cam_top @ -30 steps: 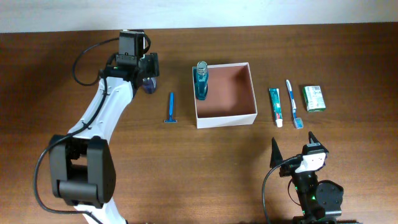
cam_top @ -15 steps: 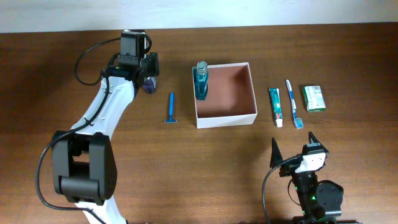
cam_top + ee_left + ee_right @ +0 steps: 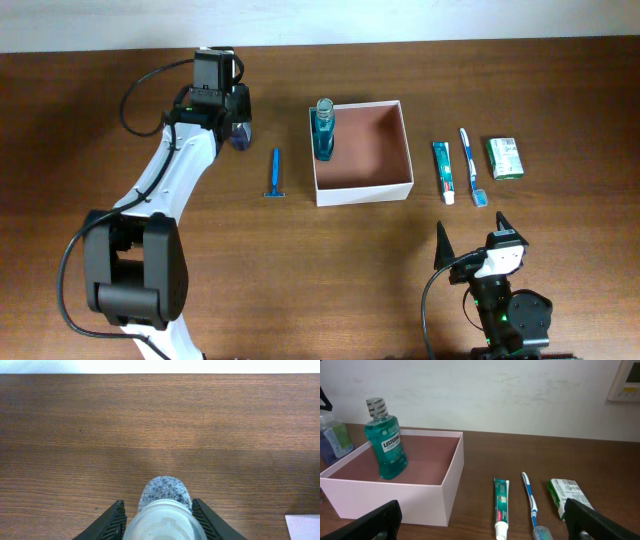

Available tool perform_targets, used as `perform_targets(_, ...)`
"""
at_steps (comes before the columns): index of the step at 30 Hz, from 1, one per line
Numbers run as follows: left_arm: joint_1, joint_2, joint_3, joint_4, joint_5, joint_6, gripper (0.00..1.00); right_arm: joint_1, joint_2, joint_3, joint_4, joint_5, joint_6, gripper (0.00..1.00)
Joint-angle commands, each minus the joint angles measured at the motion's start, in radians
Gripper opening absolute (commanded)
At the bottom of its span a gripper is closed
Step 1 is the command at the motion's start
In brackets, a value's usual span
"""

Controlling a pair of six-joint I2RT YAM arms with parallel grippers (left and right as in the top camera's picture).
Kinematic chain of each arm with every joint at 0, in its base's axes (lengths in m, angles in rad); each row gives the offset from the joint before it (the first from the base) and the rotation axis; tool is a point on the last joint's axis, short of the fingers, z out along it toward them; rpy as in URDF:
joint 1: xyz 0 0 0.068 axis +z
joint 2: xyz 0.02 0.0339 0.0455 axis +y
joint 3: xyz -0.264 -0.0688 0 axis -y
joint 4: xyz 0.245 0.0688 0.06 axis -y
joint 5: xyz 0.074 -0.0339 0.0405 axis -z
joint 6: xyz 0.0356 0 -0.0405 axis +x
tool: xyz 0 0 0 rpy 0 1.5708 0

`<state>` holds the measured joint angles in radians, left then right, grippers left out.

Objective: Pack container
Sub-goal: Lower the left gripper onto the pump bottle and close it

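Note:
The container (image 3: 362,190) is a white-walled box with a reddish-brown inside at mid-table; it also shows in the right wrist view (image 3: 445,495). A green mouthwash bottle (image 3: 322,135) stands upright in its left corner. My left gripper (image 3: 240,122) is at the far left, its fingers closing on both sides of a small clear bottle (image 3: 238,139) with a white cap (image 3: 159,522) standing on the table. My right gripper (image 3: 470,236) is open and empty near the front edge, right of the container.
A blue razor (image 3: 274,173) lies between the small bottle and the container. A toothpaste tube (image 3: 443,170), a toothbrush (image 3: 470,165) and a green packet (image 3: 505,157) lie in a row right of the container. The container's corner (image 3: 303,528) shows at the left wrist view's edge.
My left gripper's fingers have drawn in around the small clear bottle. The right arm and the other items have not moved.

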<state>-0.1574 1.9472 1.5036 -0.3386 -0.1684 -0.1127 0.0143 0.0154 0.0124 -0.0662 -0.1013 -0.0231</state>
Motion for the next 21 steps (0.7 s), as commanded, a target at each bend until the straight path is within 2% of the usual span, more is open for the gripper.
perform_targets(1, 0.005, 0.009, 0.018, 0.005, -0.011, 0.006, 0.41, -0.002, -0.012, -0.007, -0.003, 0.012, 0.006, 0.99)
perform_targets(9, 0.005, 0.005, 0.038, 0.001, -0.011, 0.006, 0.29, -0.002, -0.012, -0.007, -0.003, 0.012, 0.006, 0.99)
perform_targets(16, 0.005, -0.009, 0.038, -0.005, -0.011, 0.006, 0.27, -0.002, -0.012, -0.007, -0.003, 0.012, 0.006, 0.99)
perform_targets(21, 0.005, -0.024, 0.038, -0.013, -0.011, 0.006, 0.21, -0.002, -0.012, -0.007, -0.003, 0.012, 0.006, 0.99)
